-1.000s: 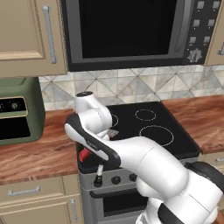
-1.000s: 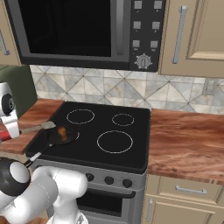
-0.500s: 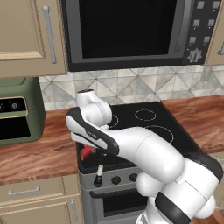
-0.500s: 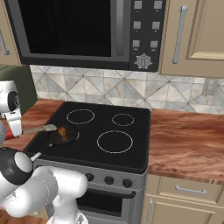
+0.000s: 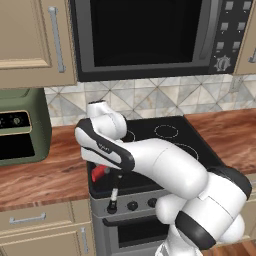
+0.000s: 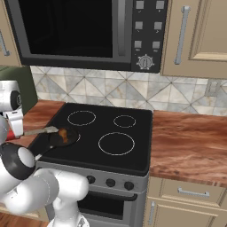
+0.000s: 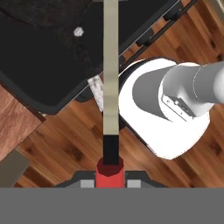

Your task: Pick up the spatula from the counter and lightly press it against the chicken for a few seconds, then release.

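Note:
My gripper (image 7: 110,181) is shut on the red handle of the spatula (image 7: 110,87), whose long beige shaft runs away from the hand over the stove's edge. In the right base view the gripper (image 6: 11,132) hangs at the stove's left front corner. From there the spatula (image 6: 39,131) reaches right toward the brown chicken (image 6: 64,135) in a dark pan (image 6: 53,141) on the front left burner. The blade's end lies at the chicken's left edge; I cannot tell if they touch. In the left base view the red handle (image 5: 100,172) peeks out below the arm.
The black stove (image 6: 133,153) has three more burners free. Wooden counter (image 6: 190,139) runs to its right and left. A green appliance (image 5: 20,130) stands on the left counter. The microwave (image 6: 80,31) hangs above. The pan's handle (image 5: 114,196) sticks out over the stove's front.
The hand has shifted slightly toward the stove and the arm's upper links have turned a little. The spatula stays gripped with its blade by the chicken.

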Controlling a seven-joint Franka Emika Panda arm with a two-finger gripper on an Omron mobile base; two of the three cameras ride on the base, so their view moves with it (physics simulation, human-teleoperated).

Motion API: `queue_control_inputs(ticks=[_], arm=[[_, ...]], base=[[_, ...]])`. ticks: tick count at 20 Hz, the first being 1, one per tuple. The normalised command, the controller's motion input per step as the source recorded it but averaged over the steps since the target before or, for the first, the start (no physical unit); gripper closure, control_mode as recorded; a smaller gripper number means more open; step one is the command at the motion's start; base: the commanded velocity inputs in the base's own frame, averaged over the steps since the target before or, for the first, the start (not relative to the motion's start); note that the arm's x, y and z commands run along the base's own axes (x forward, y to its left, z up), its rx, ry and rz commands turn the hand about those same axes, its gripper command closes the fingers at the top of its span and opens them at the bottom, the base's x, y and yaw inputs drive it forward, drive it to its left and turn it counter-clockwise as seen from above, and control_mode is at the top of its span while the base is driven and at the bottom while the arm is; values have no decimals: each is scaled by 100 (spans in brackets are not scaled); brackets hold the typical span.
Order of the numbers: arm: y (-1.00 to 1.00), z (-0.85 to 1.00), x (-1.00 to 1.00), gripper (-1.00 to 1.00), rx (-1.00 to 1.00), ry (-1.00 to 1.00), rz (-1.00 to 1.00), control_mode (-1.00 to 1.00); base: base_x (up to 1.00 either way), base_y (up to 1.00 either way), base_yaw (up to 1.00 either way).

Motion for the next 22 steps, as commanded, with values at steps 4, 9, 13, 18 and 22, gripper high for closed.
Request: queue_control_inputs(ticks=[4, 9, 13, 18, 22], arm=[[0, 0, 1, 100, -1, 1, 0, -100], [-3, 0, 0, 100, -2, 0, 0, -100], [-5, 0, 0, 100, -1, 0, 0, -100], [-10, -1, 0, 100, -1, 1, 0, -100], [-4, -9, 0, 100, 0, 5, 0, -100]], base=[[0, 0, 0], [0, 0, 0], [0, 0, 0], [0, 0, 0], [0, 0, 0]])
